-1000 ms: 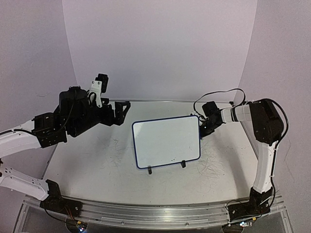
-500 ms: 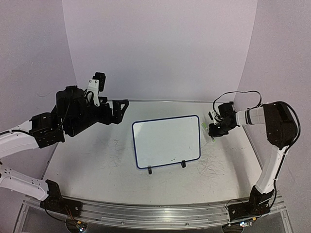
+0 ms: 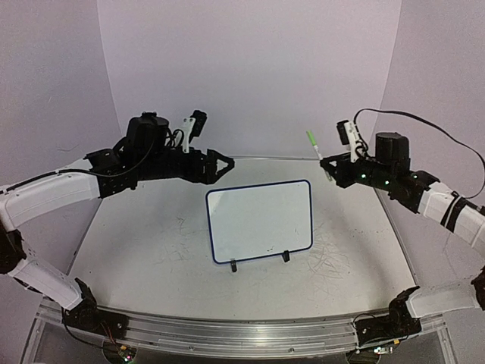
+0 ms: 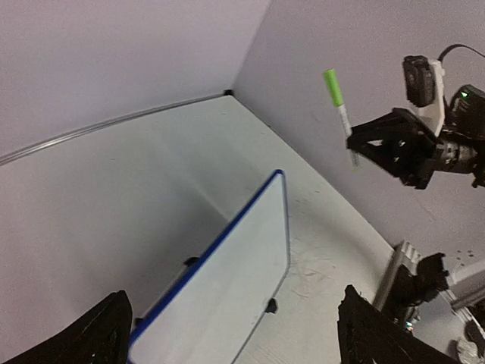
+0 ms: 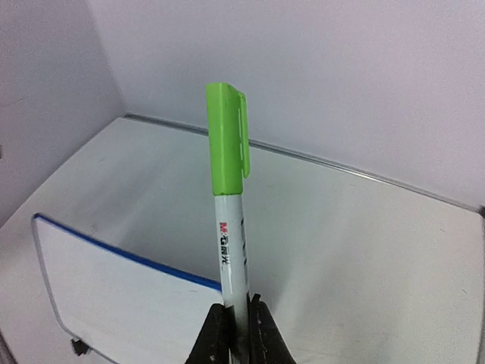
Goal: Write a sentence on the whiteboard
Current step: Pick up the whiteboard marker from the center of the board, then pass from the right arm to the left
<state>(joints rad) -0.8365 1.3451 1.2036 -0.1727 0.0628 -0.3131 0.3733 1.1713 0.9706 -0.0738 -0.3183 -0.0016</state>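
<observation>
A white marker [image 3: 314, 145] with a green cap is seen up in the air at the far right — cap uppermost. The white table [image 3: 151, 250] is marked with faint grey scribbles [image 3: 333, 259] and is backed by pale walls [image 3: 250, 76].

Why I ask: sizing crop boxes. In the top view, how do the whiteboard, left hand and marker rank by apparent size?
1. whiteboard
2. left hand
3. marker
Hand and marker hang nearer the camera; the order holds.
</observation>
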